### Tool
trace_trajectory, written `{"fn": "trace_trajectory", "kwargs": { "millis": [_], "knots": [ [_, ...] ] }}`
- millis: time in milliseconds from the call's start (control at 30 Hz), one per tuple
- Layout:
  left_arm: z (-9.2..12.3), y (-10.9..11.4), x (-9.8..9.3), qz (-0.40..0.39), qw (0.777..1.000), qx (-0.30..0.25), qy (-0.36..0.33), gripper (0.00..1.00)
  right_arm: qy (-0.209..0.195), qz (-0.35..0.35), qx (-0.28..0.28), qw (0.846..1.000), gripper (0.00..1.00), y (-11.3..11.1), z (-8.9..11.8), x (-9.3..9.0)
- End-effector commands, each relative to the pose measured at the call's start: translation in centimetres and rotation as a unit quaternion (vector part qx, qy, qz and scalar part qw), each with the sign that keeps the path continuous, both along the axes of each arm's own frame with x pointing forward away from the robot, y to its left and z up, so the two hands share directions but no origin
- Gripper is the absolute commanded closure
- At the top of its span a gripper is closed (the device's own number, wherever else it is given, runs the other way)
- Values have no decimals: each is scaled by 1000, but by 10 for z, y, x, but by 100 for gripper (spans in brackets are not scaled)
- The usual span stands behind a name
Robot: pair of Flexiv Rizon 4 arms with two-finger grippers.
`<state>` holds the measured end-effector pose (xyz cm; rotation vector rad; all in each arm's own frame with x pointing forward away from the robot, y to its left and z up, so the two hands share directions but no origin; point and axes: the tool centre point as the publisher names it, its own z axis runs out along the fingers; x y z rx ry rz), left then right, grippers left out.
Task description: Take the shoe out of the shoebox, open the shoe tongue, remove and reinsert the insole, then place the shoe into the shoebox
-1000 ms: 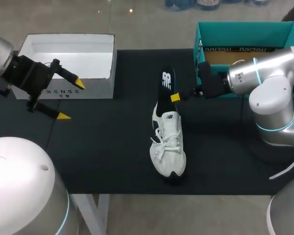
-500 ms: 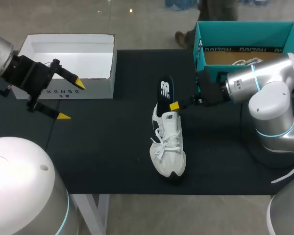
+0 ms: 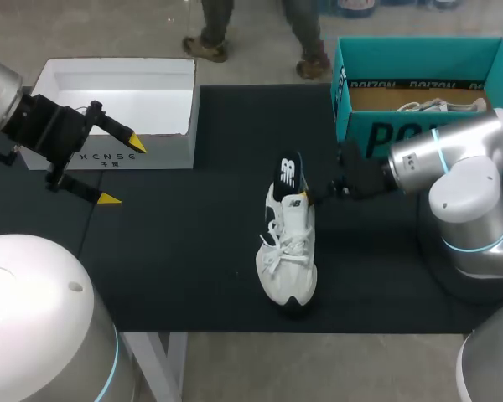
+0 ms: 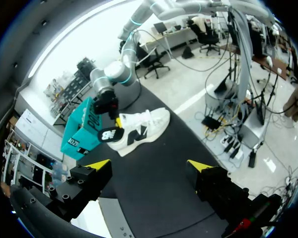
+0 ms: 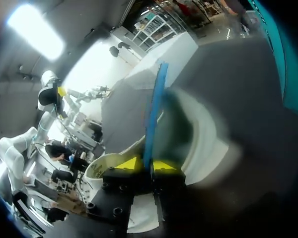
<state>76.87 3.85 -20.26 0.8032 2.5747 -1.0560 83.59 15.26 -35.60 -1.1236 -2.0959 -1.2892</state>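
Observation:
A white sneaker [image 3: 288, 251] lies in the middle of the black mat, toe toward the front edge. A black insole [image 3: 288, 172] sticks out of its heel opening, most of it down inside the shoe. My right gripper [image 3: 304, 196] is at the shoe's heel. In the right wrist view the insole's thin edge [image 5: 153, 114] stands between the two yellow tips of the right gripper [image 5: 147, 164], and both press against it. My left gripper [image 3: 122, 172] hangs open over the table's left side, holding nothing. From the left wrist view, the left gripper [image 4: 149, 166] faces the sneaker [image 4: 141, 130] from afar.
A teal shoebox [image 3: 360, 84] stands at the back right with another white shoe [image 3: 440, 106] inside. An open white box [image 3: 176, 117] sits at the back left, just behind my left gripper. The mat's front edge runs close under the sneaker's toe.
My right gripper has come nearer the front and lower, pushing the insole deeper into the sneaker; less of the insole shows. The left arm has stayed still.

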Motion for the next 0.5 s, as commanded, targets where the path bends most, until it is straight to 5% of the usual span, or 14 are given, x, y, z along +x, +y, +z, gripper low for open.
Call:
{"fn": "trace_trajectory", "kwargs": {
  "millis": [33,167,300,433,500],
  "knots": [
    [0,0,-1,0,1000,2,0,0,-7,3,-5,1000,35,5,4,12],
    [0,0,-1,0,1000,2,0,0,-22,3,-10,1000,30,7,12,30],
    [0,0,-1,0,1000,2,0,0,-34,4,-14,999,39,9,17,43],
    [0,0,-1,0,1000,2,0,0,-43,-1,-18,999,65,7,20,53],
    [0,0,-1,0,1000,2,0,0,-46,-6,-17,999,100,5,22,56]
  ]
}}
